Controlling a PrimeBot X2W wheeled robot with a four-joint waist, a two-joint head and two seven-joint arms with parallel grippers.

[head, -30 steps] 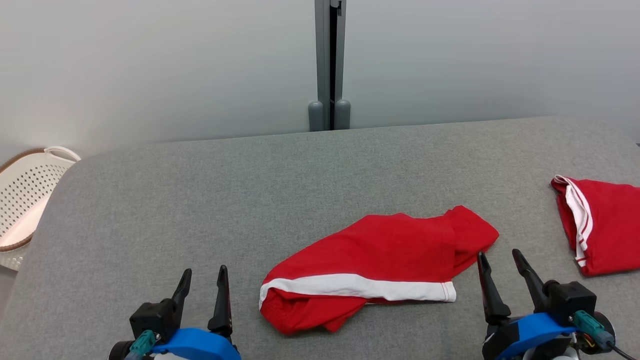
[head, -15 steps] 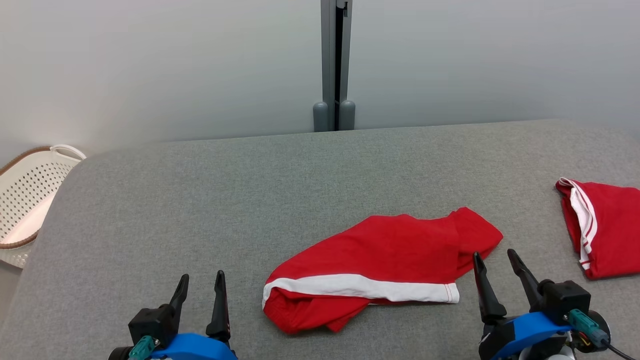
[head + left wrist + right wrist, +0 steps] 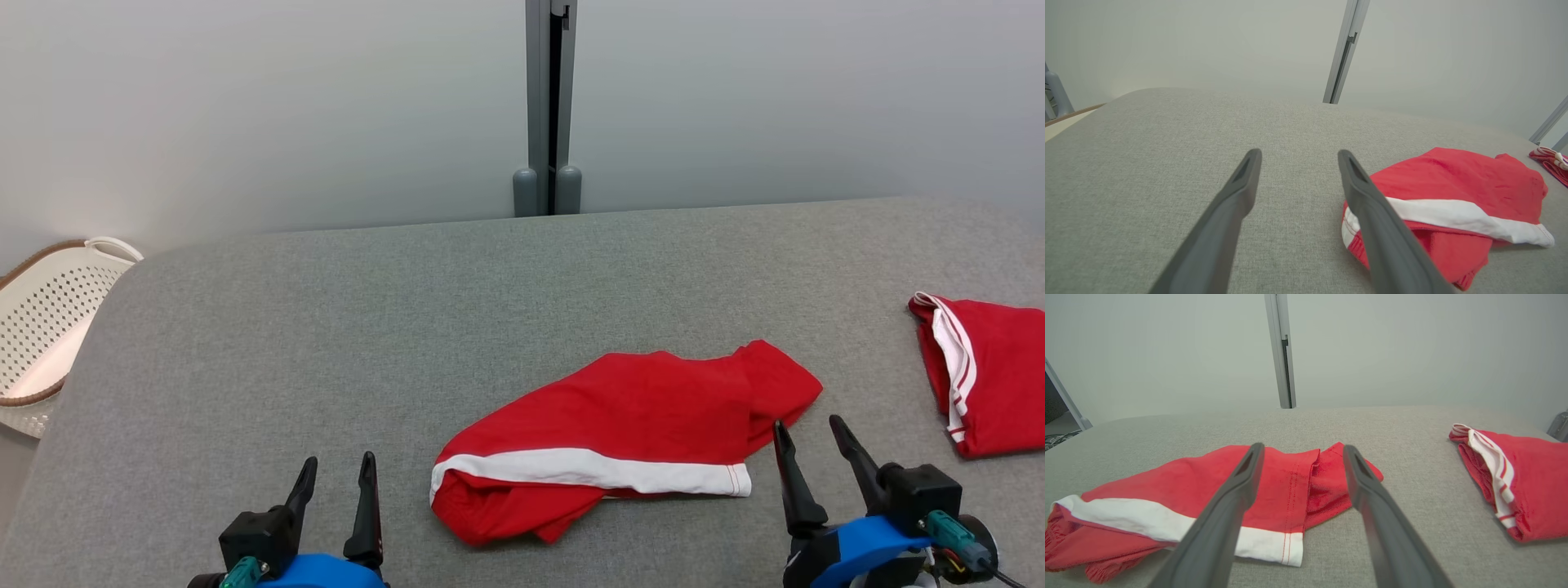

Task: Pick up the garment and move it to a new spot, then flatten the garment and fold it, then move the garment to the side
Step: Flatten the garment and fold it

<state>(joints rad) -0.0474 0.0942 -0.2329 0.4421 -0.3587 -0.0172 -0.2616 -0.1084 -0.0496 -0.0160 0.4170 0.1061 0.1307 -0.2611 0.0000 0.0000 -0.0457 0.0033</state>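
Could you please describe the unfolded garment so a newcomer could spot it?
On the grey padded table, look at the near middle. The crumpled red cloth garment with broad white band lies there, loose, unlike the folded red garment at the right edge.

The head camera is looking down and forward over the grey table (image 3: 326,327) toward the wall (image 3: 245,106). Both wrist cameras are sitting low and close, looking along their fingers (image 3: 1229,216); all three are sharing the red garment (image 3: 645,408).

No readable txt, labels, brands or nos. anywhere in view.
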